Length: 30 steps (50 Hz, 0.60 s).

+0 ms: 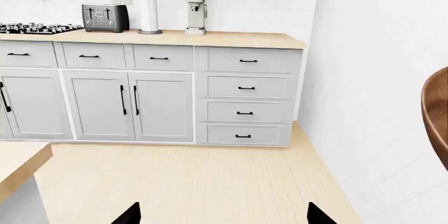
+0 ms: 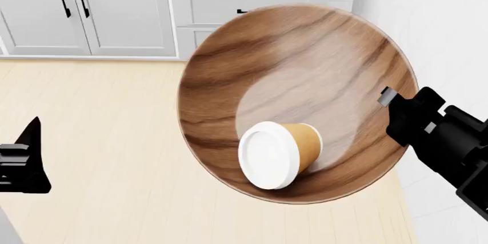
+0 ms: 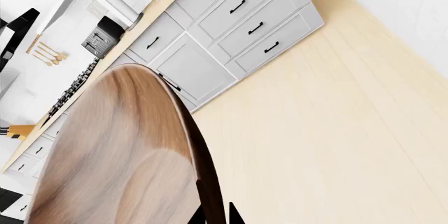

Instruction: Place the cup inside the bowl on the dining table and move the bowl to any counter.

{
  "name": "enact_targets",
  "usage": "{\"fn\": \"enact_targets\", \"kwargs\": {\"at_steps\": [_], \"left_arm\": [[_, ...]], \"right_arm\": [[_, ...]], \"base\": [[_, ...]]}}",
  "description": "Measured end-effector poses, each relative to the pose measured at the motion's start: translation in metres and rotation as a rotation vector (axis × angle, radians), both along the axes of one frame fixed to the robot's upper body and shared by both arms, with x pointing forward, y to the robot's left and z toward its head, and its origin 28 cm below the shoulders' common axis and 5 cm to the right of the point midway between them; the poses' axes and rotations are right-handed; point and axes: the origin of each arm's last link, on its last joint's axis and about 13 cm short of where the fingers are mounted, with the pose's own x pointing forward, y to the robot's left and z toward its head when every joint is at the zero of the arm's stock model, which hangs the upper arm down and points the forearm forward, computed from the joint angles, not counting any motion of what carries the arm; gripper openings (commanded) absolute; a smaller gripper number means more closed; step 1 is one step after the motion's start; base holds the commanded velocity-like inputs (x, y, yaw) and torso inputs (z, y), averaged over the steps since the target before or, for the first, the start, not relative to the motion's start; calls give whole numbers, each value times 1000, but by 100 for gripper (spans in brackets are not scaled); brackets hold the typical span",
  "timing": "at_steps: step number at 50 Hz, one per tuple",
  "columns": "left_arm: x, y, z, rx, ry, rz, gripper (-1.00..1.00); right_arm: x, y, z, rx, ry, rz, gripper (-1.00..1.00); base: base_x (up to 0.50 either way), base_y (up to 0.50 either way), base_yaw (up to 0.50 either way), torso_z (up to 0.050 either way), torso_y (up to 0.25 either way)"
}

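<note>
Holding the bowl (image 2: 305, 61) by its rim, our right gripper (image 2: 396, 112) clamped | cup (image 2: 278, 152) on its side inside (lid toward us) | left gripper (image 1: 222, 214) spread, beside bowl, empty

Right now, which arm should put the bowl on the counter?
The right. Its tool grips the rim of the bowl, with the cup lying inside. The left tool is open, apart from it.
</note>
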Motion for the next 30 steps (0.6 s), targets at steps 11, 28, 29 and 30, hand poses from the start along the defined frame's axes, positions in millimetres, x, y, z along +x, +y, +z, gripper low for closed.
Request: {"fn": "enact_targets", "kwargs": {"at_steps": [11, 28, 29, 30], "left_arm": [[1, 0, 1, 0, -3, 0, 100], [1, 0, 5, 0, -11, 0, 100], [1, 0, 6, 0, -12, 0, 100], [1, 0, 6, 0, -12, 0, 100]], "right_arm": [[1, 1, -1, 1, 2, 3, -100], [3, 2, 0, 5, 0, 6, -100], [3, 2, 0, 5, -1, 6, -100], [3, 2, 0, 5, -1, 6, -100]], "base": [[500, 0, 0, 0, 2], [500, 0, 0, 1, 1], [500, 0, 0, 0, 10], [500, 0, 0, 0, 0]]}}
